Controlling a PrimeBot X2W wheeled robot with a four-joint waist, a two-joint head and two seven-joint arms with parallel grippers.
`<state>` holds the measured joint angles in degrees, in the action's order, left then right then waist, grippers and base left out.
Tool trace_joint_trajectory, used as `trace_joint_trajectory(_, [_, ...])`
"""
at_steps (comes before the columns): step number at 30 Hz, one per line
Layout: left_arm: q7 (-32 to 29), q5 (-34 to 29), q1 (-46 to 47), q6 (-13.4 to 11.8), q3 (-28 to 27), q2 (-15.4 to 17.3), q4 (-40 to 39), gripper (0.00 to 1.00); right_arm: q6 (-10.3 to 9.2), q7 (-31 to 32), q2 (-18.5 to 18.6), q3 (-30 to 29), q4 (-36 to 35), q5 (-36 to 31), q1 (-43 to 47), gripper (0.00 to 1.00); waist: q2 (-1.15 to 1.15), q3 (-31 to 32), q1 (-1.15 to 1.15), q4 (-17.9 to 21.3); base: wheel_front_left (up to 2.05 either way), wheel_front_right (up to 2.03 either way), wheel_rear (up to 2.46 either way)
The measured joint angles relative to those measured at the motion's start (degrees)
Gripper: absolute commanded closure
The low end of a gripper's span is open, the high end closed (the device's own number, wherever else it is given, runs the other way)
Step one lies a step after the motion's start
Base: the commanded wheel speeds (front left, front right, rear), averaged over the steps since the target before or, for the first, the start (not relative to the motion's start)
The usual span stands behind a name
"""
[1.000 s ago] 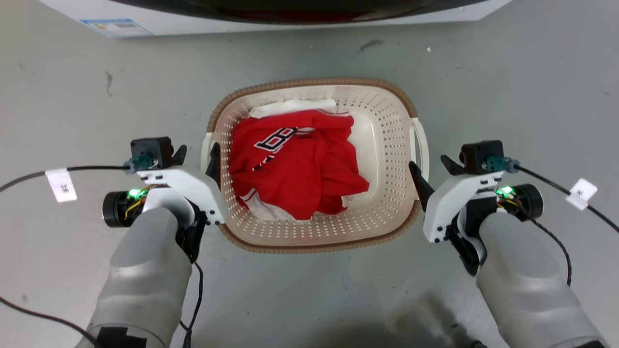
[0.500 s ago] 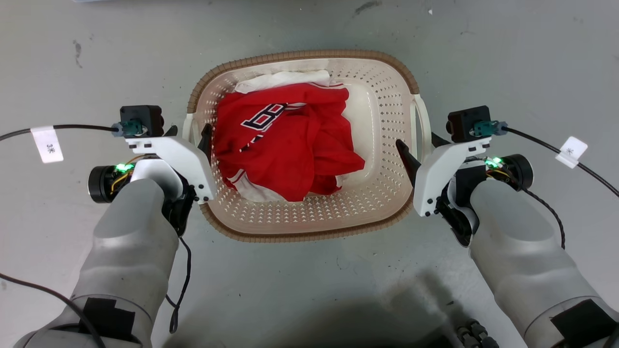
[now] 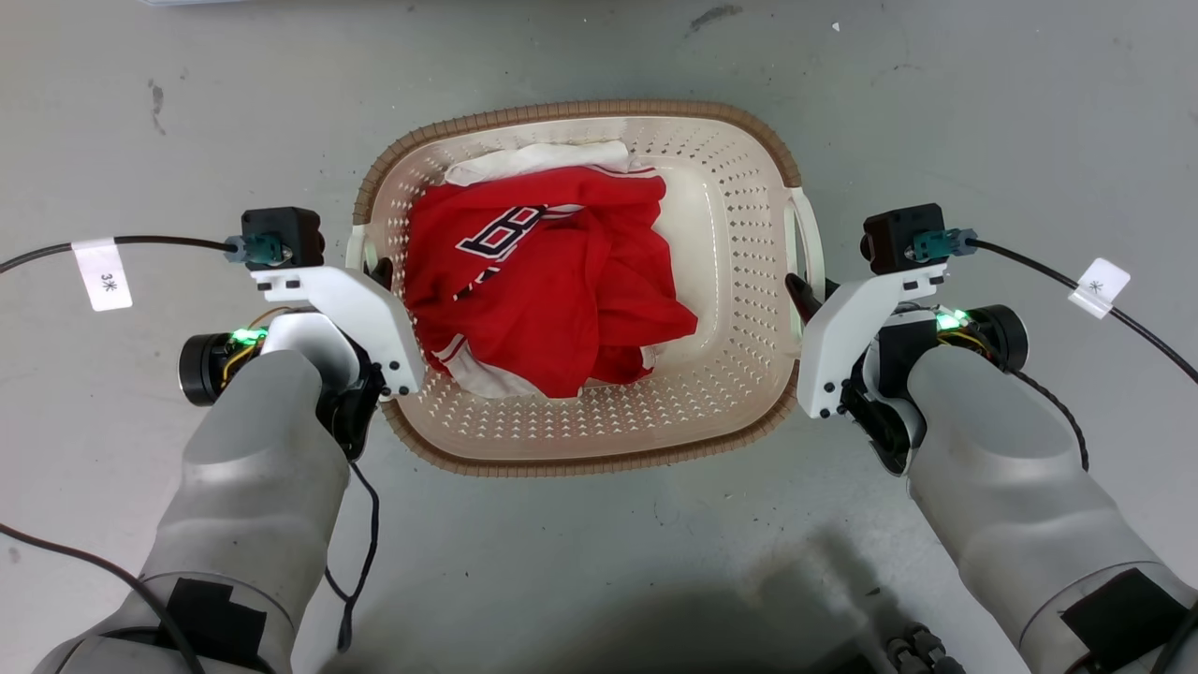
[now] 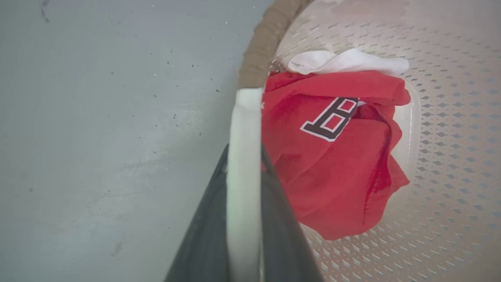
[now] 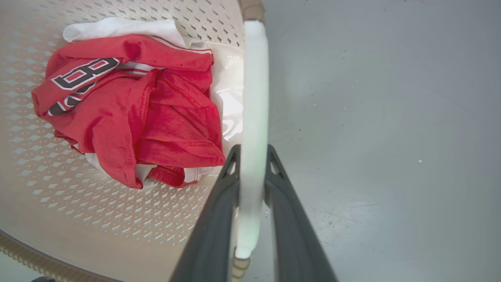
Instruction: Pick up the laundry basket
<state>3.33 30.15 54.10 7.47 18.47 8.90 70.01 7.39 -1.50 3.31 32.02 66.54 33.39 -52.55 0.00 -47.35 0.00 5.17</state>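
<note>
The laundry basket (image 3: 580,110), cream with perforated walls and a brown rim, sits in the middle of the head view on the grey floor. It holds a red jersey (image 3: 543,281) over white cloth. My left gripper (image 3: 379,276) is shut on the basket's white left handle (image 4: 243,117), which runs between the dark fingers (image 4: 207,219). My right gripper (image 3: 803,292) is shut on the white right handle (image 5: 254,78), pinched between its fingers (image 5: 291,219). Whether the basket is off the floor I cannot tell.
Bare grey floor (image 3: 983,112) surrounds the basket on all sides. Black cables with white tags (image 3: 101,273) trail from both wrists. A dark shadow (image 3: 730,618) lies on the floor near my base at the bottom.
The camera tilted down, so the washing machine left the view. Both grippers moved down and closed on the basket's side handles.
</note>
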Motion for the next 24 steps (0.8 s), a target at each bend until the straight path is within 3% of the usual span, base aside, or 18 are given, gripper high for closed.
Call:
trace_joint_trajectory(12, [-2.19,5.27,-1.05,-0.14,4.27,0.81,-0.3,1.0,-0.05,1.7,0.19,4.63,1.32,5.41,-0.31,1.0,0.0,2.45,0.0,0.23,0.0,0.0,0.0])
trace_joint_trajectory(24, [-8.6,9.91,-2.18,-0.41,7.9,-0.37,0.93,1.0,-0.27,6.87,0.46,6.36,4.3,9.79,-0.43,1.0,0.0,11.48,-0.01,-0.5,0.0,0.0,0.0])
